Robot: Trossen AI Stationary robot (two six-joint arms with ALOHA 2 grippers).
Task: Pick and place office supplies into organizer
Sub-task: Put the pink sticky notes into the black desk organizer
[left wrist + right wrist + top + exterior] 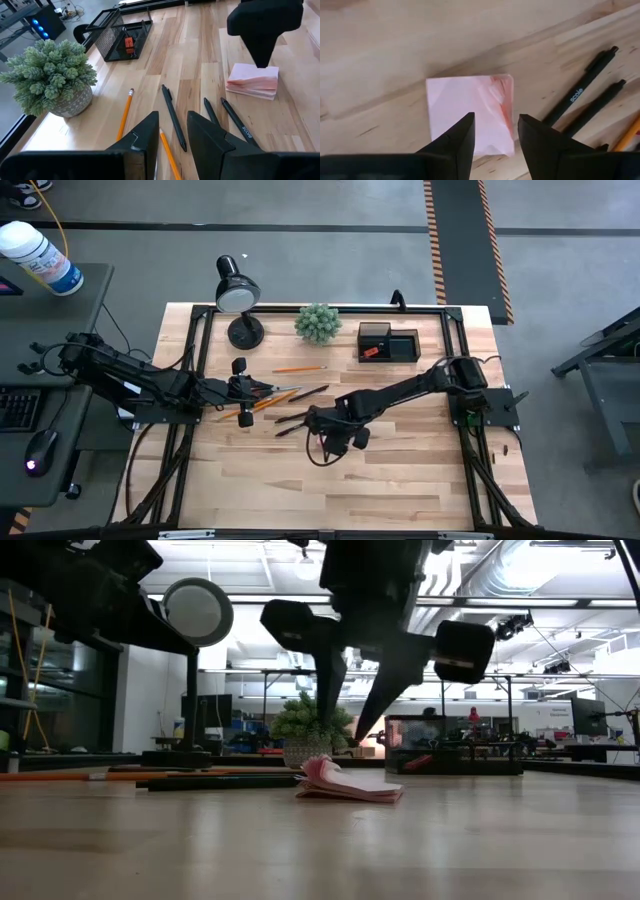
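Hovering at frame centre, the right gripper (pixel 495 135) stood open and empty, directly above the pink sticky-note pad (pixel 470 112); the left gripper (pixel 172 132), open and empty, was farther off.

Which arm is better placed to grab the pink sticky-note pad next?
Right. The right gripper hangs open directly above the pink sticky-note pad; the left gripper is over the pencils.
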